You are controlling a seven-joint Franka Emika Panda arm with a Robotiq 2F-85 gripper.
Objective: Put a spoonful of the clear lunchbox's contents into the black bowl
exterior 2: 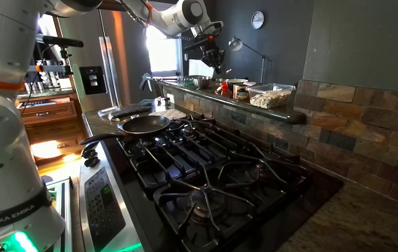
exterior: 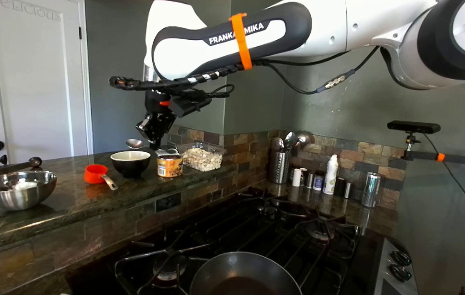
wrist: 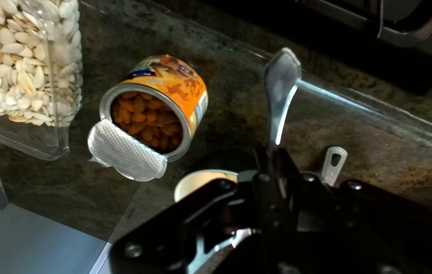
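The clear lunchbox stands near the end of the raised ledge and holds pale seeds. The black bowl has a whitish inside; the wrist view shows part of it behind my gripper. My gripper is shut on a metal spoon. In an exterior view the spoon's head appears above the black bowl; I cannot tell what is in it. The handle sticks out past the fingertips.
An open orange can with a raised lid stands between bowl and lunchbox. A red measuring cup and a steel bowl stand along the ledge. Below are the stove grates and a pan.
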